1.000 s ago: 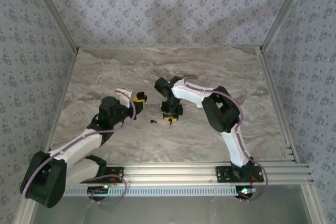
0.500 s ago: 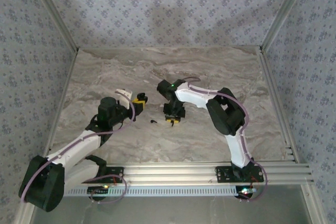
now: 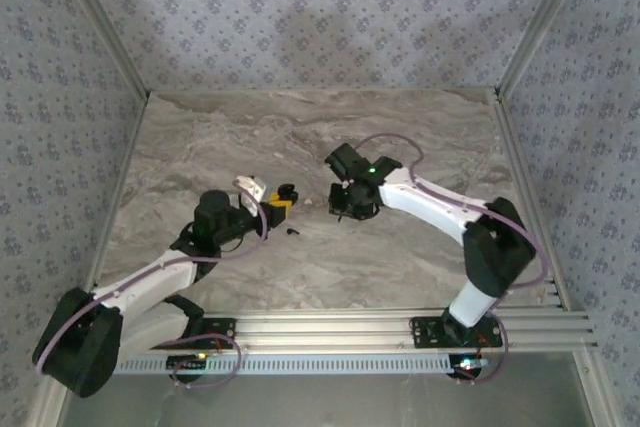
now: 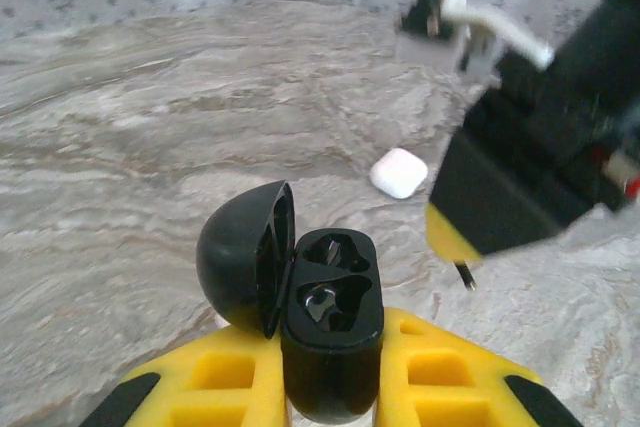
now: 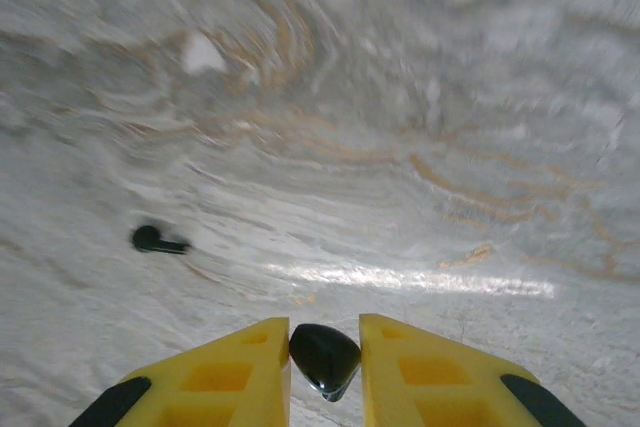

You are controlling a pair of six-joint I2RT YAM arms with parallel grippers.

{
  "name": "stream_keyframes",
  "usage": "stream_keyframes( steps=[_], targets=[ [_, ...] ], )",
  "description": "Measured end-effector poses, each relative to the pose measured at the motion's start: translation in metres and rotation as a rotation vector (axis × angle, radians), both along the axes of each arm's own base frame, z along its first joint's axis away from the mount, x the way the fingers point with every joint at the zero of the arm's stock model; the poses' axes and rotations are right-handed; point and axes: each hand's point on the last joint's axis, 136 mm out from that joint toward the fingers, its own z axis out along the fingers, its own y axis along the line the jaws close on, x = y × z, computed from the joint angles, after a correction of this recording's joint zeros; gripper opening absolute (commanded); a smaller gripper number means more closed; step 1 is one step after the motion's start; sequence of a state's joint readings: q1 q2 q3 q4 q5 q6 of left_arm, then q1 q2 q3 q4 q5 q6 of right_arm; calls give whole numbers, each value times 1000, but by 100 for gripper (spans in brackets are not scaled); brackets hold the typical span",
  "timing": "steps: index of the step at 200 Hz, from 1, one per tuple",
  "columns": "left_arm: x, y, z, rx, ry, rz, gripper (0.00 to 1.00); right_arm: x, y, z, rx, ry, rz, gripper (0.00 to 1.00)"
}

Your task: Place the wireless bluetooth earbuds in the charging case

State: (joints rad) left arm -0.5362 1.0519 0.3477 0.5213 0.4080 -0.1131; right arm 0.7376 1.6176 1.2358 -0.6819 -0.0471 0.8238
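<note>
Presently we are finding one earbud [image 5: 325, 357] pinched between the yellow fingertips of the right gripper [image 5: 325, 335], whose jaws are standing nearly closed on it. The second earbud [image 5: 155, 239] is lying loose on the marble table [image 3: 420, 137], between the two arms. The charging case [image 4: 332, 319] is sitting in the left gripper [image 4: 330, 362], clamped tight by its body. Its lid [image 4: 245, 265] is hinged open to one side and both wells are showing empty.

We are recording a change over the last second. The right arm has drawn off toward its own side from beside the loose earbud, carrying its catch clear of the surface. The left arm has brought the case in toward the centre. We are judging the pick complete and the carry to the case beginning, with neither earbud seated yet. A small white object [image 4: 398, 172] is resting on the table beyond the case, apart from it.
</note>
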Motion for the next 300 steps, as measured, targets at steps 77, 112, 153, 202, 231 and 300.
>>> stream_keyframes(
  steps=[77,112,153,202,231,300],
  targets=[
    [5,-65,27,-12,-124,-206,17,18,-30,99,157,-379,31,23],
    [7,-86,45,-39,-189,-269,17,12,-33,125,204,-508,84,23],
    [8,-97,57,-61,-225,-305,16,8,-31,145,245,-601,134,22],
    [5,-101,60,-66,-231,-318,16,9,-23,160,285,-664,184,22],
    [5,-101,61,-67,-231,-318,16,9,-21,164,286,-687,208,22],
    [8,-103,76,-105,-241,-308,16,8,-17,164,268,-711,248,22]
  ],
)
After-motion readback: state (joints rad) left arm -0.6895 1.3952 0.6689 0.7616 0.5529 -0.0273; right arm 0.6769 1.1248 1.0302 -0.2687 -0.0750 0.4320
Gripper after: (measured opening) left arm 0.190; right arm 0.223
